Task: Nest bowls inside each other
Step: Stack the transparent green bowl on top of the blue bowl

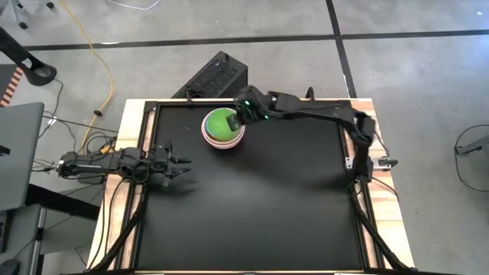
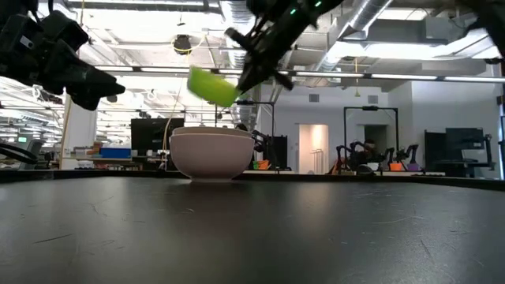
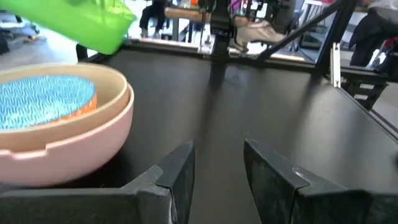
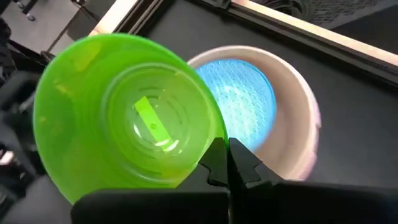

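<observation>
A bright green bowl (image 4: 124,118) hangs tilted in the air, just above a stack of bowls (image 1: 223,131) at the table's far middle. My right gripper (image 4: 227,163) is shut on it. The stack rests on its base. Its outer bowl is pink (image 3: 68,152), with a beige bowl (image 3: 118,87) inside that and a light blue bowl (image 3: 43,99) innermost. The low view shows the green bowl (image 2: 211,85) clear above the stack (image 2: 211,154). My left gripper (image 3: 217,174) waits open and level near the table's left edge (image 1: 179,169), holding nothing. My right gripper pinches the green bowl's rim (image 4: 210,152) between its two fingertips, at the side of the bowl nearest the wrist. The fingers slant down from the table's right. The bowl is lifted clear and tilted, its open side toward the wrist camera, over the stack.
The black table top (image 1: 260,206) lies bare across its middle and near side. A raised frame (image 1: 359,198) runs along the table's edges. A dark box (image 1: 218,75) stands on the floor beyond the far edge.
</observation>
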